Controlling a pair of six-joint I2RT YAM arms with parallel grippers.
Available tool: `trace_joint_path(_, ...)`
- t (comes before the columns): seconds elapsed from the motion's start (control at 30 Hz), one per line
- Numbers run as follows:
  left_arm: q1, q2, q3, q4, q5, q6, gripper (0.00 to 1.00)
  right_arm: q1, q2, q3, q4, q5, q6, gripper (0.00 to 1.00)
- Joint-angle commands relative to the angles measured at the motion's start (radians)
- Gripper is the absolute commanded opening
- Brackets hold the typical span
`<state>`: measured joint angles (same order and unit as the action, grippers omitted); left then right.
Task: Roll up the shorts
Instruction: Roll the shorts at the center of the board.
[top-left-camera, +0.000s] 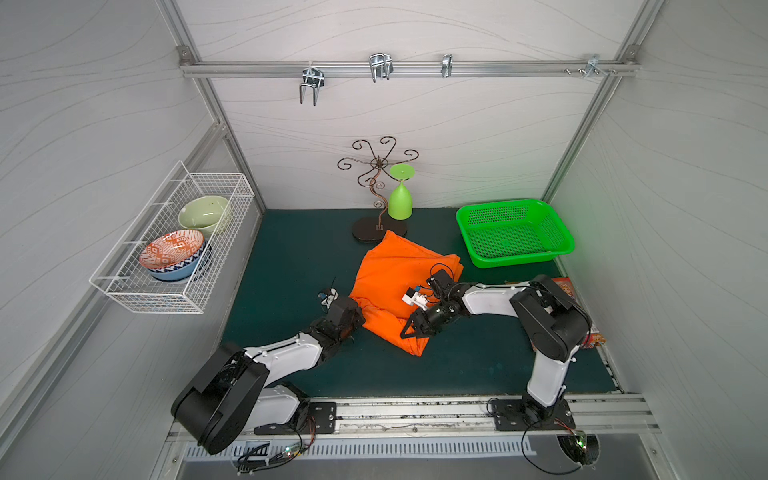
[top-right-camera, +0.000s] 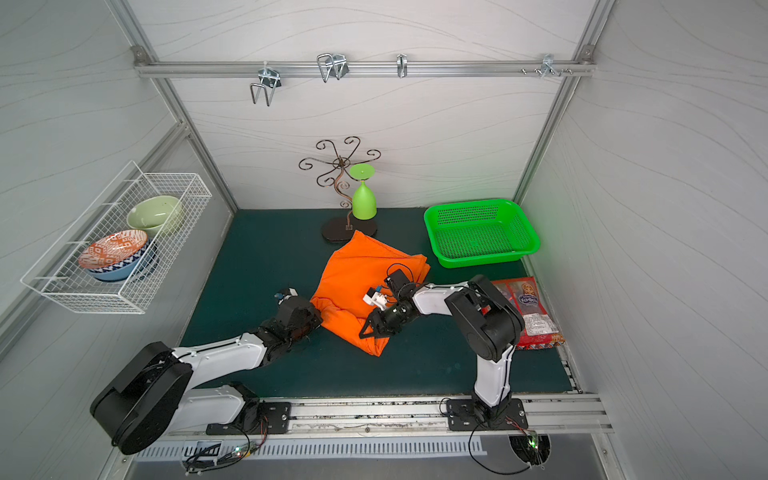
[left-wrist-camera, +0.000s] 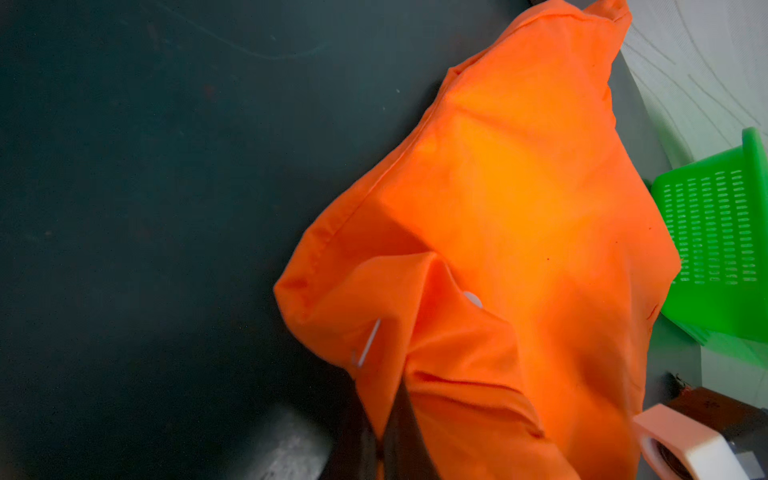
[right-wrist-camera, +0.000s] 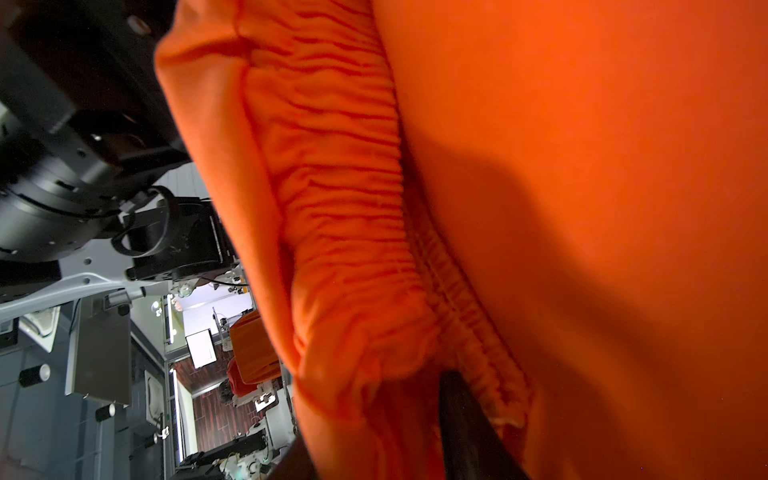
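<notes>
Pinching shorts edge, left fingers; mat alongside.

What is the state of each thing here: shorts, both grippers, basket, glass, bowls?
shorts: crumpled on the mat, not rolled.
left gripper: shut on the shorts.
right gripper: open, at the waistband.
green basket: upright, empty.
green glass: hanging upside down on the rack.
bowls: upright in the wire basket.
</notes>
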<state>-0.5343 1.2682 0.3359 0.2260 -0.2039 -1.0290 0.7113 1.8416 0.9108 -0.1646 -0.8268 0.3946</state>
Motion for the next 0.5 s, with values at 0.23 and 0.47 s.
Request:
trace_joint_path(0.23, 0.009, -0.018, 0.082, -0.179, -0.079, 0.023, 0.00, 0.045, 0.064, 0.003, -0.182, 0.337, 0.015, 0.08)
trace_joint_path(0.47, 0.009, -0.009, 0.158, -0.333, -0.068, 0.018, 0.00, 0.064, 0.043, 0.002, -0.267, 0.452, 0.020, 0.14)
